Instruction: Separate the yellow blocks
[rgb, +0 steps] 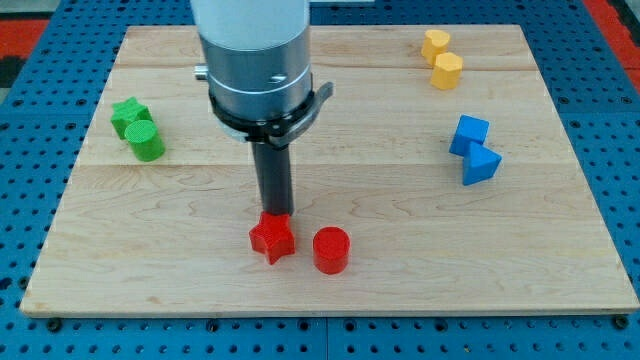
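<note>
Two yellow blocks sit touching at the view's top right: one yellow block (435, 43) above, a yellow hexagonal block (447, 70) just below it. My tip (275, 214) is in the lower middle of the board, right at the top edge of a red star block (272, 238). The tip is far to the left of and below the yellow blocks.
A red cylinder (331, 250) stands right of the red star. A green star (129, 115) and green cylinder (146, 141) touch at the left. A blue cube (469, 134) and blue triangular block (481, 164) touch at the right. The wooden board (400, 250) lies on a blue pegboard.
</note>
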